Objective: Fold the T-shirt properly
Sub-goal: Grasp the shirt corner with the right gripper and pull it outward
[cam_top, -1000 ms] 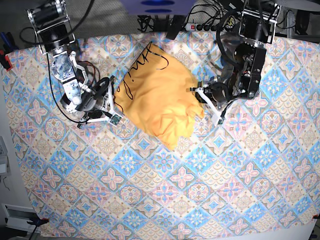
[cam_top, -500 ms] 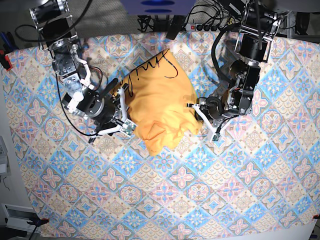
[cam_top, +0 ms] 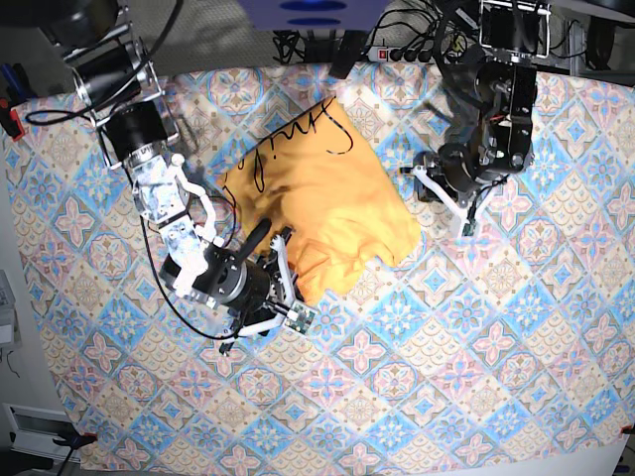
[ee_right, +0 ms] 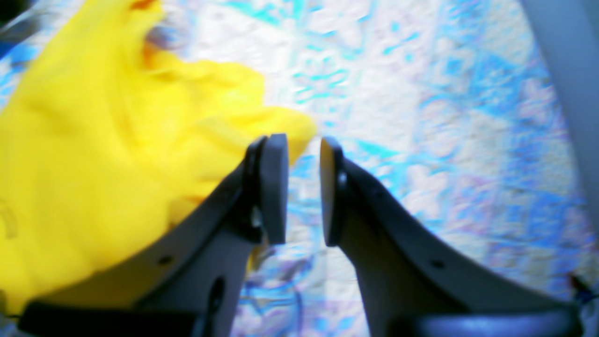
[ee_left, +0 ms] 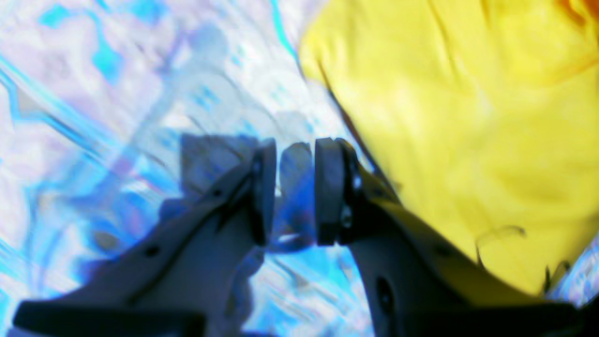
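Observation:
The yellow-orange T-shirt (cam_top: 317,198) lies crumpled on the patterned cloth, black lettering at its far edge. My right gripper (cam_top: 291,288) is at the shirt's near lower tip. In the right wrist view its jaws (ee_right: 303,187) stand a narrow gap apart with nothing between them, and the shirt (ee_right: 93,140) lies left of them. My left gripper (cam_top: 444,201) hovers right of the shirt, apart from it. In the left wrist view its jaws (ee_left: 295,187) are narrowly apart and empty, and the shirt (ee_left: 468,140) lies to the right.
The blue-pink tile-patterned cloth (cam_top: 446,347) covers the whole table. A power strip and cables (cam_top: 382,50) lie beyond the back edge. A red clamp (cam_top: 10,121) sits at the left edge.
The right-wrist arm swept down along the shirt's left side to its lower tip. The left-wrist arm drew back up and right, away from the shirt. The shirt shifted and rotated slightly.

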Robot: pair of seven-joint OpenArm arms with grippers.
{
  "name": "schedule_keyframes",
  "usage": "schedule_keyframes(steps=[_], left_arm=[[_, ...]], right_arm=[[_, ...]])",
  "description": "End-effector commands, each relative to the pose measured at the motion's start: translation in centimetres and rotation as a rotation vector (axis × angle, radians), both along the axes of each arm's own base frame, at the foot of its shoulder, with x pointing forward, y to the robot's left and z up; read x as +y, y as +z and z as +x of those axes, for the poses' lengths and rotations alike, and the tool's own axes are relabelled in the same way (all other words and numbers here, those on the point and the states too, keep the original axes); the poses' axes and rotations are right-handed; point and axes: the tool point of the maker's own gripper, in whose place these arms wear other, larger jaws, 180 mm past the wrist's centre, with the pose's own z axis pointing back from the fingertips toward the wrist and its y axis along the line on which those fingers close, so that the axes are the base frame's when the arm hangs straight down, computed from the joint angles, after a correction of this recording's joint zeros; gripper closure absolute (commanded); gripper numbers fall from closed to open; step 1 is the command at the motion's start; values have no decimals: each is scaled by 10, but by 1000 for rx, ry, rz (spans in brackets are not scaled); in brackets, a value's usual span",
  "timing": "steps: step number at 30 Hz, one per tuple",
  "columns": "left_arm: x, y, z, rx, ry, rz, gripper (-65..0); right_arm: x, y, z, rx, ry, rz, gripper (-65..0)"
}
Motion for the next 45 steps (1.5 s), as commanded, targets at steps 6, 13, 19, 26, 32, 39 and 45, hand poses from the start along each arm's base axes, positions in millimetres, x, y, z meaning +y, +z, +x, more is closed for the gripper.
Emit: schedule_keyframes(steps=[6, 13, 19, 26, 32, 39, 45], left_arm=[[-8, 14, -13, -35, -20, -16, -136], [-24, 7, -31, -3, -12, -54, -136], [-24, 6, -34, 5, -12, -55, -136], [-24, 7, -33, 2, -11, -57, -136], [-28, 6, -33, 1, -10, -63, -136], [-28, 6, -33, -1, -9, -63, -136], [-28, 6, -33, 1, -8, -64, -136]], right_arm=[[36, 13, 21, -31, 83, -13, -121], [60, -20, 22, 27, 191, -96, -121], [48, -64, 16, 118, 212, -179, -122], [36, -92, 23, 154, 206, -233, -173], [21, -94, 39, 116, 168, -250, -173], [39, -64, 51, 30, 196, -215, -173], [40, -50, 62, -3, 201, -222, -176]])
